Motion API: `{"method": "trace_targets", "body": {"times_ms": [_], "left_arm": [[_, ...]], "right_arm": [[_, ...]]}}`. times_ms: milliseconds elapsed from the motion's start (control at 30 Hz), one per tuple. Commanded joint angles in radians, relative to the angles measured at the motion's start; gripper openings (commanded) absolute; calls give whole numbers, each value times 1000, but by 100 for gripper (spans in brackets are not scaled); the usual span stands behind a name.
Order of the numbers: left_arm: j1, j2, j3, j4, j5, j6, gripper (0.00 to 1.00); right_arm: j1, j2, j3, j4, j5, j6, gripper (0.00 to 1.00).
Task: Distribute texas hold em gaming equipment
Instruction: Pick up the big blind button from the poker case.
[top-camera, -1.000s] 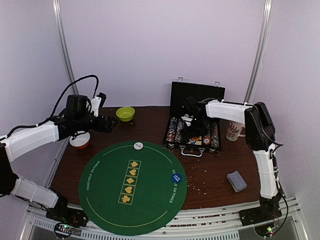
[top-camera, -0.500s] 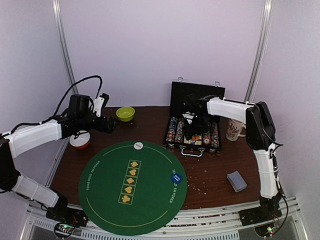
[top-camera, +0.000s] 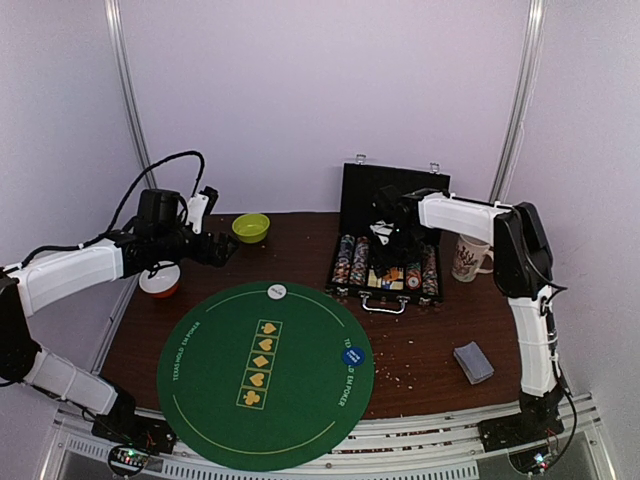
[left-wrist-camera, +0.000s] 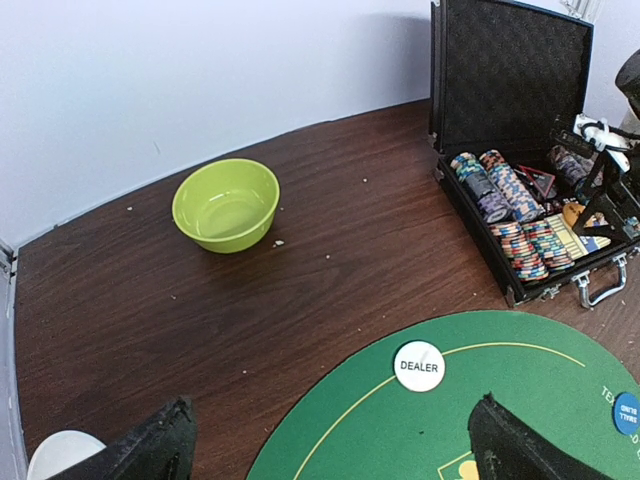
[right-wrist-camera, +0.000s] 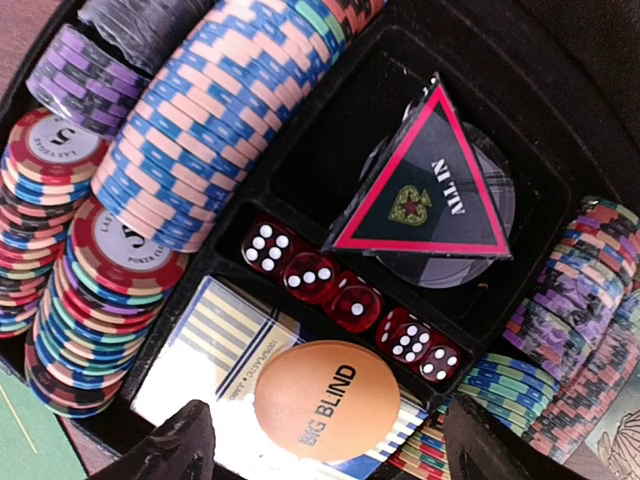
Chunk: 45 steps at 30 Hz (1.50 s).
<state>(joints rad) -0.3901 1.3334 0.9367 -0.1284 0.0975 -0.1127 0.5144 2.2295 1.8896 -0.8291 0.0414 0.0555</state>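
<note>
An open black case (top-camera: 388, 190) at the back holds rows of multicoloured poker chips (right-wrist-camera: 190, 130), red dice (right-wrist-camera: 345, 297), a card box (right-wrist-camera: 215, 345) and an orange BIG BLIND button (right-wrist-camera: 327, 400). My right gripper (right-wrist-camera: 320, 450) is open just above that orange button, one fingertip on each side. My left gripper (left-wrist-camera: 330, 450) is open and empty above the mat's far-left edge. The white DEALER button (left-wrist-camera: 418, 365) and a blue button (top-camera: 356, 354) lie on the green mat (top-camera: 265, 372). Grey-blue cards (top-camera: 473, 362) lie at the front right.
A lime-green bowl (top-camera: 251, 228) sits at the back left. A patterned mug (top-camera: 466, 260) stands right of the case. A white and orange object (top-camera: 159, 281) lies at the left table edge. The case lid stands upright behind the right gripper.
My right gripper has moved a little right and slightly up over the orange button. My left arm has shifted slightly right, then held still.
</note>
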Motion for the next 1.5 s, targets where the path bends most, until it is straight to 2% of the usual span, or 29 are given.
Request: {"method": "trace_targets", "body": {"times_ms": [0, 433, 633, 1200, 1333, 1467], "left_arm": [[-4, -22, -10, 41, 0, 10, 98], [-5, -23, -13, 39, -4, 8, 98], [-5, -34, -18, 36, -10, 9, 98], [-5, -48, -21, 36, -7, 10, 98], [-4, -53, -23, 35, -6, 13, 98], [-4, -62, -33, 32, 3, 9, 98]], "right_arm": [[-7, 30, -22, -18, -26, -9, 79], [-7, 61, -42, -31, -16, -40, 54], [-7, 42, -23, -40, -15, -42, 46], [10, -74, -13, -15, -18, -33, 43], [48, -117, -17, -45, -24, -53, 43], [141, -221, -97, -50, -47, -80, 43]]}}
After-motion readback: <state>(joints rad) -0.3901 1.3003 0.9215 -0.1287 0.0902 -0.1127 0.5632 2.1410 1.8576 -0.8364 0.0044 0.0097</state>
